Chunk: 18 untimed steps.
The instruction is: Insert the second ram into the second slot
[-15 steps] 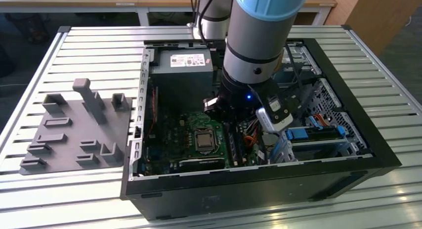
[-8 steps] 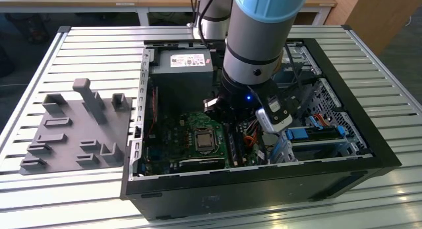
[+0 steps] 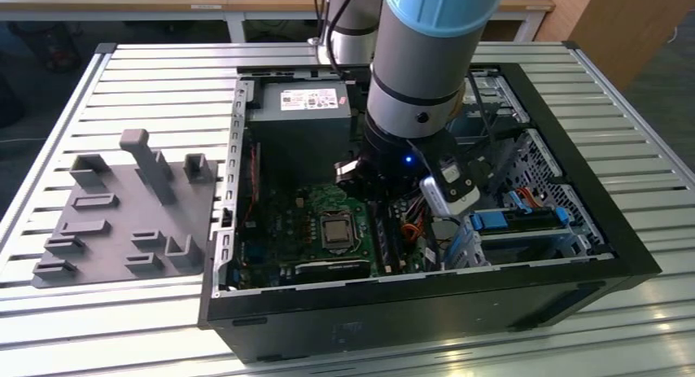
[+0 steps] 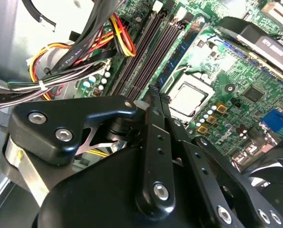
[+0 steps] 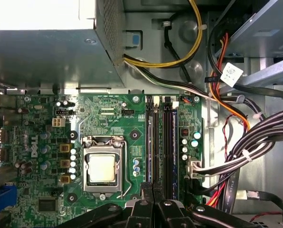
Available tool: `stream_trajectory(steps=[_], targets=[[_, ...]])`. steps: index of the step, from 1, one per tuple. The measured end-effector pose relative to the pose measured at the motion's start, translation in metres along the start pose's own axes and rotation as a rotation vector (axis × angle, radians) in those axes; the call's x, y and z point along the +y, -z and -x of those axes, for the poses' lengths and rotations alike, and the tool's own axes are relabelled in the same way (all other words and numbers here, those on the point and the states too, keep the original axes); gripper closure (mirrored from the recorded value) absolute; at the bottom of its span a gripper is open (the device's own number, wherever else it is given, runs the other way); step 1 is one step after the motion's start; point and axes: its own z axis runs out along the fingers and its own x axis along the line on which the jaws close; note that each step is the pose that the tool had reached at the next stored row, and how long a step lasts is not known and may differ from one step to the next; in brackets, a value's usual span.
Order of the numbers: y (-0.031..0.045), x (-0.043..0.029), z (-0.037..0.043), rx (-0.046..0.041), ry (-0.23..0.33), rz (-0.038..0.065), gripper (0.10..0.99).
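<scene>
Contact between the two fingers is what we see first: the gripper (image 5: pixel 153 189) has them pressed flat together, and nothing shows between them. In the second wrist view the gripper (image 4: pixel 153 92) ends just over the near end of the memory slots (image 4: pixel 141 52). The second ram (image 4: pixel 182 54), as far as we can tell, is the thin dark blue stick standing on edge in the slot lane closest to the processor socket (image 4: pixel 189 97) (we cannot tell how deeply it sits). In the first wrist view the second ram (image 5: pixel 151 142) lies in line with the closed fingertips, between the processor socket (image 5: pixel 102 167) and the darker memory slots (image 5: pixel 169 142).

Beside the slots, bundled cables (image 5: pixel 246 142) run along the motherboard (image 5: pixel 37 156), and the power supply (image 5: pixel 42 52) sits beyond it.

In the exterior view the arm (image 3: pixel 418 67) reaches down into the open computer case (image 3: pixel 434 312), with a light-blue drive bracket (image 3: pixel 510 222) just toward the exterior view's right. The case stands on a slatted metal table (image 3: pixel 163 76), and a grey fixture plate (image 3: pixel 120 206) lies well apart toward the exterior view's left.
</scene>
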Motion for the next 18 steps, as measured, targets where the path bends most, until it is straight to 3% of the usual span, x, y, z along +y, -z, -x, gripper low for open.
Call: stream_trajectory(steps=[5, 7, 18], targets=[[-0.0015, 0.0013, 0.0014, 0.0001, -0.001, 0.000, 0.973], [-0.0065, 0.0041, 0.0028, -0.0004, -0.009, 0.000, 0.973], [-0.0081, 0.0042, 0.0037, -0.0004, -0.009, 0.000, 0.973]])
